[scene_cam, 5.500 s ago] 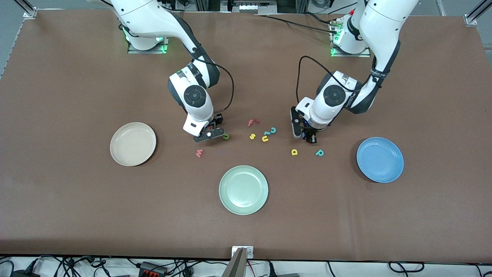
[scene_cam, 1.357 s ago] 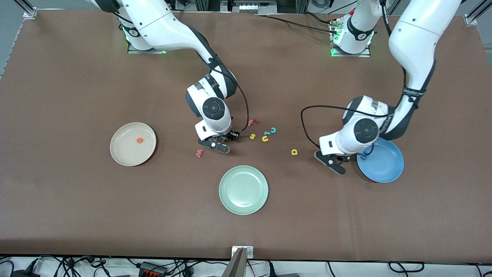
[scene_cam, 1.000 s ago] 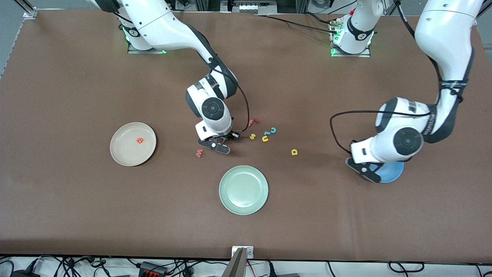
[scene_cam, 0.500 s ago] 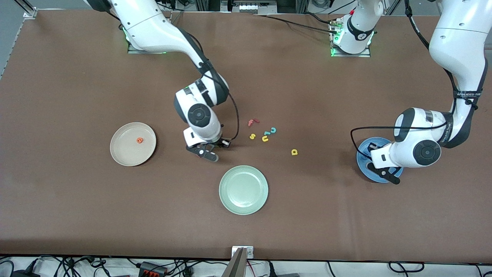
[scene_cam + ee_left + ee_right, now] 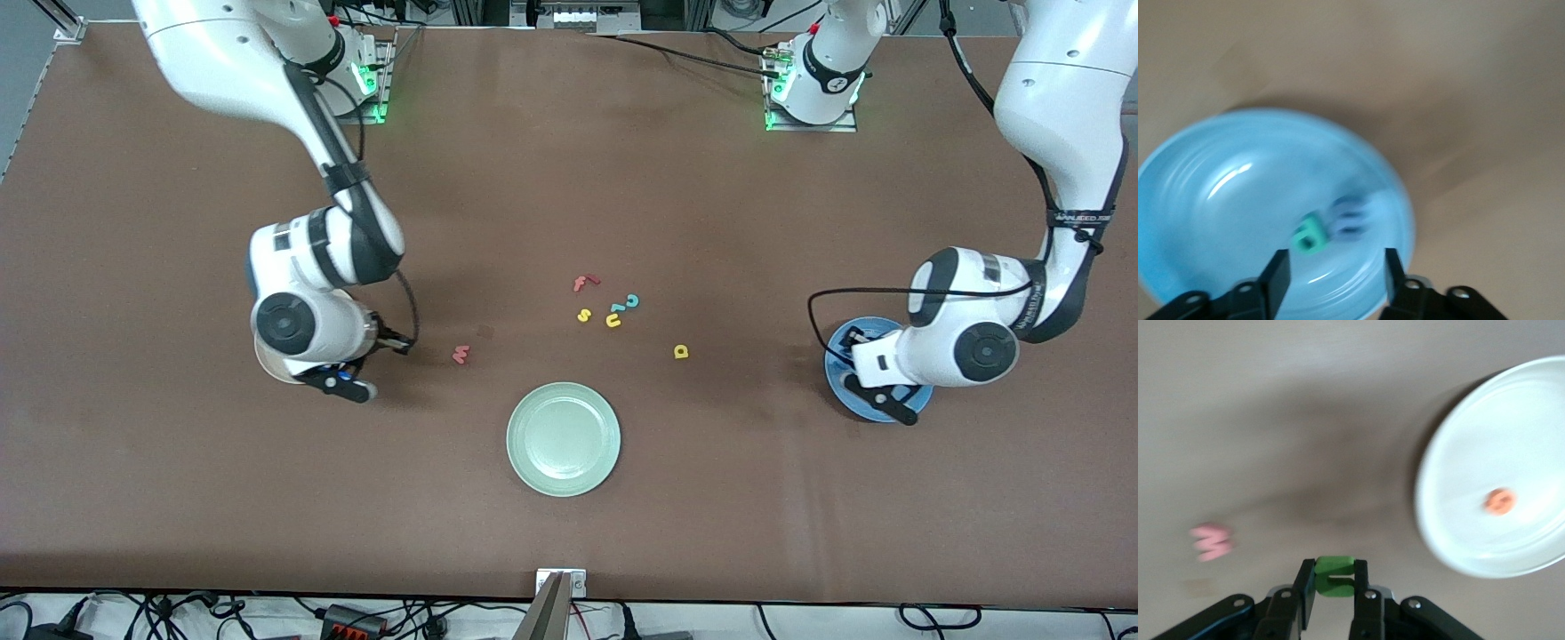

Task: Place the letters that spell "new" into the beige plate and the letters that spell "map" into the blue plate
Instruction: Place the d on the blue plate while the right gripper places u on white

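Looking down from the front view, we are finding the job partly done. Our right gripper [image 5: 342, 382] is hanging just beside the beige plate [image 5: 263, 360], which the arm is mostly hiding, while our left gripper [image 5: 876, 391] is sitting low over the blue plate [image 5: 836, 378]. The salmon w [image 5: 460, 355] is lying on the table between the beige plate and the cluster of spare letters, and the yellow a [image 5: 681, 351] is lying on the table nearer the blue plate; both are waiting to be fetched. The pale green plate [image 5: 563, 438] is holding nothing.

Turning to the left wrist view, we are seeing the left gripper [image 5: 1333, 273] with its fingers spread and empty above the blue plate [image 5: 1218, 200], where the teal p [image 5: 1309, 237] and the blue m [image 5: 1350, 217] are lying just beside each other. So two letters of "map" are in.

Moving to the right wrist view, we are seeing the right gripper [image 5: 1334, 587] clenched on the green n [image 5: 1334, 575], close to the beige plate [image 5: 1451, 487], where the orange e [image 5: 1499, 501] is already resting. We are judging the n the next to drop, then the w [image 5: 1211, 542] and the a.
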